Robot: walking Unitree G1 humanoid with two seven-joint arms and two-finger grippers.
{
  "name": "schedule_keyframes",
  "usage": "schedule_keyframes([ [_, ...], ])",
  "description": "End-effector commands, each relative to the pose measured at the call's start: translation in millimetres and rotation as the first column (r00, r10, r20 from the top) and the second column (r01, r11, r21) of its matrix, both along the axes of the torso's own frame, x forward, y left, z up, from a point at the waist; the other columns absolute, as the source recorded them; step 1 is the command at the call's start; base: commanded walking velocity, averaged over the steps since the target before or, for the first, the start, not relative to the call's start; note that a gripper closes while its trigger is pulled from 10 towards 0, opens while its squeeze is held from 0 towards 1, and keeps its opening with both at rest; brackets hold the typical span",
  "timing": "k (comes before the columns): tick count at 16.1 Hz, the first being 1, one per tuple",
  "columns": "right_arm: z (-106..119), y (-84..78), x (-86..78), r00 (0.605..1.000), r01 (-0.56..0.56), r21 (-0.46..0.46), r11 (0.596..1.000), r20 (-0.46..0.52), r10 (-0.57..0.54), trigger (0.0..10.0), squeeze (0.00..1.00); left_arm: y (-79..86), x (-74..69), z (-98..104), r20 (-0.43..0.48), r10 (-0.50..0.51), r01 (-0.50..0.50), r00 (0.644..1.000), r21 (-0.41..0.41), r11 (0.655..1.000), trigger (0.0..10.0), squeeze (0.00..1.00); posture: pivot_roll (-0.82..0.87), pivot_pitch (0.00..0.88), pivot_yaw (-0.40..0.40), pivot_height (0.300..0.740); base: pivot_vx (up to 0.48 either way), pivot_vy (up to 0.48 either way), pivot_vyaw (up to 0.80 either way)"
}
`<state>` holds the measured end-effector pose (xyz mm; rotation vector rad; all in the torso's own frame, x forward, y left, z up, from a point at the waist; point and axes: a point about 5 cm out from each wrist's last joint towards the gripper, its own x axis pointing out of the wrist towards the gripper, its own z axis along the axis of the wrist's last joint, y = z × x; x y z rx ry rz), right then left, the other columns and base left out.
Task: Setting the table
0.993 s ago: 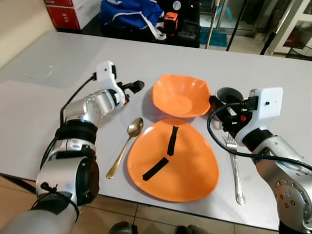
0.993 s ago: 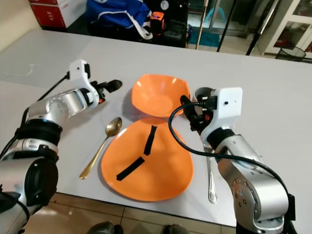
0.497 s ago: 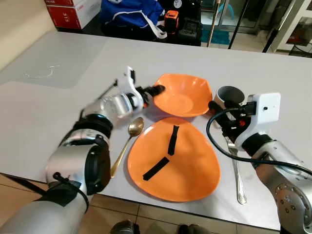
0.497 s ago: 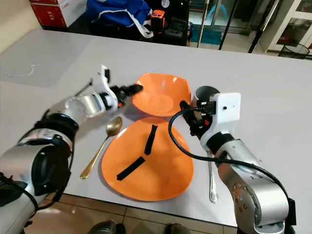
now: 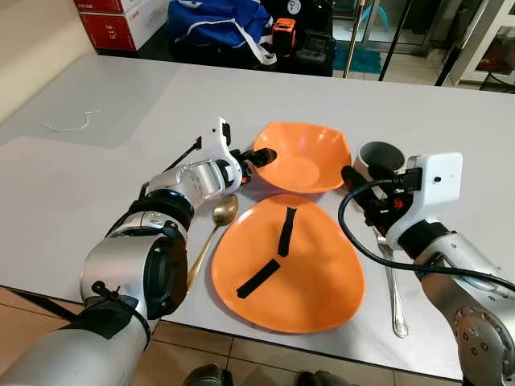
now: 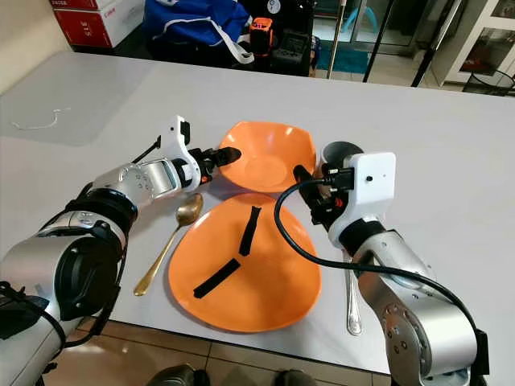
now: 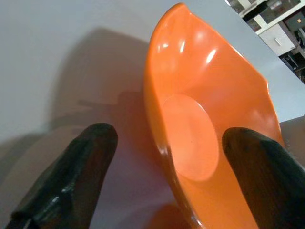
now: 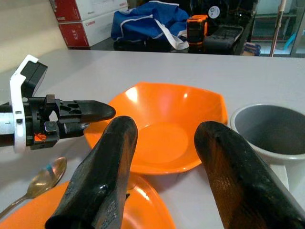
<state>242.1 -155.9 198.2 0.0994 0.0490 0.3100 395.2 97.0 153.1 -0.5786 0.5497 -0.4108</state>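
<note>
The left gripper point(image 7: 167, 176), fingers spread astride the orange bowl point(image 5: 302, 157) rim, could skid it into the cup point(image 5: 378, 157) beside it if closed off-centre.

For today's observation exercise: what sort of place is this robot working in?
Probably a home dining area used partly for storage: a large white table laid with an orange plate, with a blue bag and cardboard boxes behind it.

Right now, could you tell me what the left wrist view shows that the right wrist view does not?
The left wrist view alone shows the left gripper's open fingers straddling the orange bowl's near rim. The right wrist view alone shows the gold spoon, the blue bag and the right gripper, open. Both show the bowl on the grey table.
</note>
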Motion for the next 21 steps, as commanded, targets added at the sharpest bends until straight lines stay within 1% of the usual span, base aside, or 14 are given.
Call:
schedule_keyframes([
  [1,1.2,2.2,-2.3,1.0,-0.008,0.0,1.0,0.005,0.008,10.0,0.0,-2.2,0.3,1.0,-0.013,0.007,-0.007,1.0,-0.015,1.0,0.0,0.0,-0.05,0.05,0.064,0.74,0.0,0.0,0.0],
  [6,0.7,3.5,-2.2,1.0,-0.013,-0.002,1.0,0.002,0.013,10.0,0.0,-9.3,-2.0,-2.4,-0.037,-0.001,-0.001,0.999,-0.044,0.999,0.0,0.0,-0.05,0.048,0.066,0.74,0.0,0.0,0.0],
  [10,0.3,4.4,-2.0,1.0,-0.017,-0.005,1.0,0.0,0.017,10.0,0.0,-14.5,-4.3,-5.6,-0.049,-0.02,0.017,0.999,-0.052,0.999,0.0,0.0,-0.05,0.048,0.067,0.74,0.0,0.0,0.0],
  [21,0.6,4.8,-0.6,1.0,-0.016,-0.011,1.0,0.002,0.016,10.0,0.0,-17.6,-5.8,-6.5,-0.066,-0.028,0.021,0.997,-0.096,0.995,0.0,0.0,-0.06,0.047,0.066,0.74,0.0,0.0,0.0],
])
